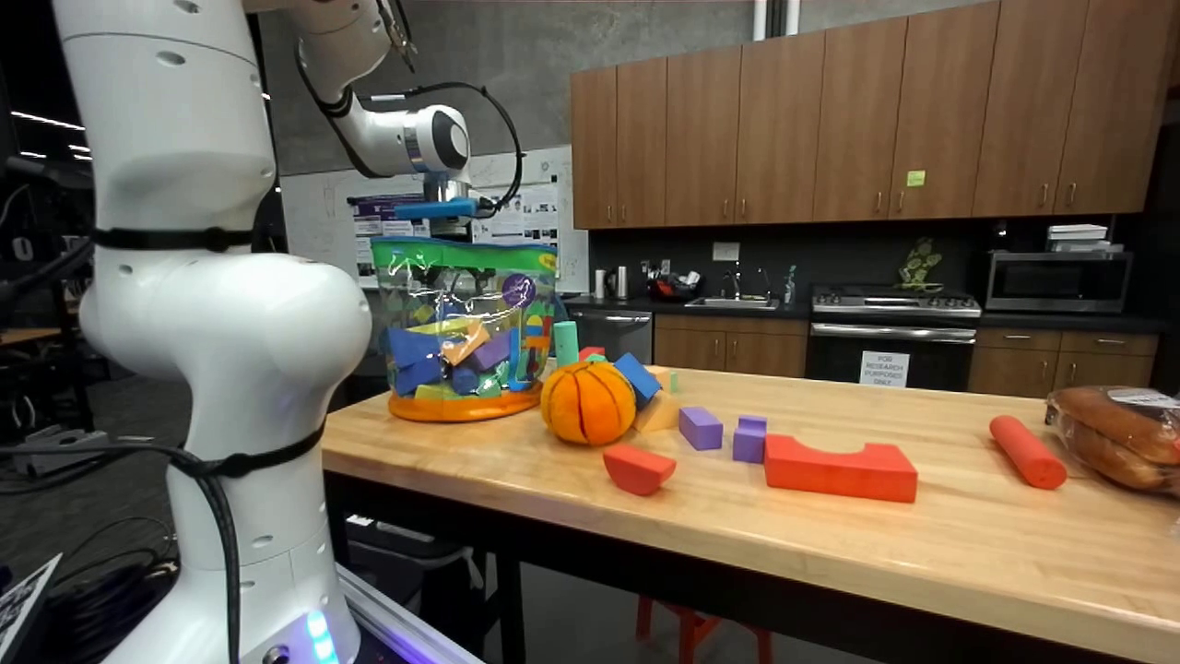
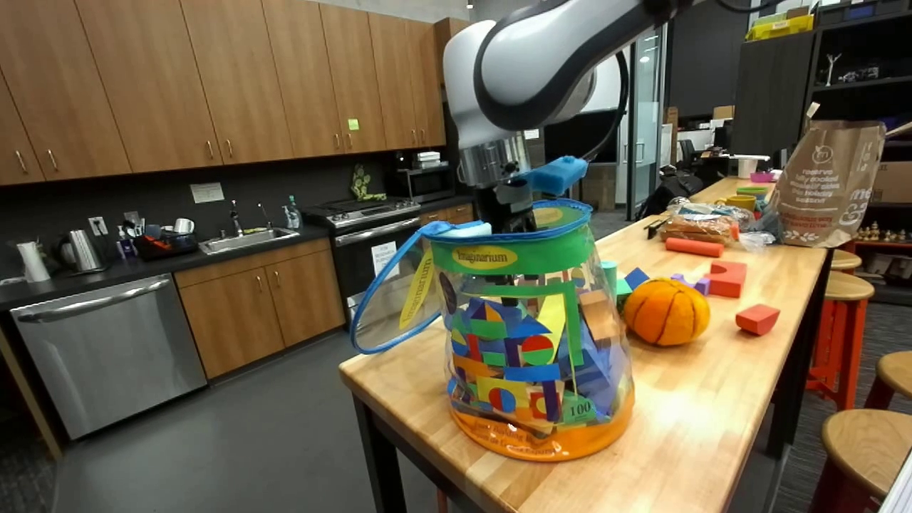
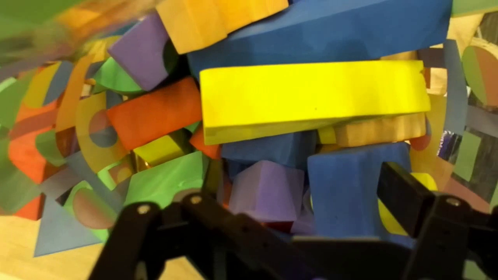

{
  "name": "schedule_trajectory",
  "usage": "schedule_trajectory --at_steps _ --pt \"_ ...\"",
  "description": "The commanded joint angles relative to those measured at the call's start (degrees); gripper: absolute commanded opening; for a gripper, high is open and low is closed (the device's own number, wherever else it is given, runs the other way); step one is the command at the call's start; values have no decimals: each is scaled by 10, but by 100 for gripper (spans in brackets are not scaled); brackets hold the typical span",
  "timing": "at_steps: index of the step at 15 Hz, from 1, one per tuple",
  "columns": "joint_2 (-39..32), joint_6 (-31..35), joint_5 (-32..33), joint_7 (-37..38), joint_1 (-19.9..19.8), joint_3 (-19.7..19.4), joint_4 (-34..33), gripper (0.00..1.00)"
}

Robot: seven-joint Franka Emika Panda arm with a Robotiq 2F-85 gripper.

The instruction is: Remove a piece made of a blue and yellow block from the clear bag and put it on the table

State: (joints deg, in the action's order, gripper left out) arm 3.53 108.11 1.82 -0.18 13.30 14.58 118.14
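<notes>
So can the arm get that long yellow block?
Probably yes, after shifting over a bit: the bag is open on top, the gripper hangs open inside, and nothing seems to lie on the yellow block.

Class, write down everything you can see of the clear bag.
The clear bag looks like transparent plastic, with a green "Imaginarium" band, a blue edge at its rim, printed coloured shapes and an orange base. It stands upright on the table, near one end. The lid is open, hanging off one side. Blocks in many colours lie heaped inside, and the spread jaws reach in through the top. Whether the orange ball touches it is hard to tell.
</notes>
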Motion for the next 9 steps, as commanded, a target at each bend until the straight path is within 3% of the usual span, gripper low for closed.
schedule_trajectory --at_steps 1,9 --pt "-30 -23 -36 -33 3 -3 -18 100" --pt "-63 57 -79 -141 2 -1 -30 100"
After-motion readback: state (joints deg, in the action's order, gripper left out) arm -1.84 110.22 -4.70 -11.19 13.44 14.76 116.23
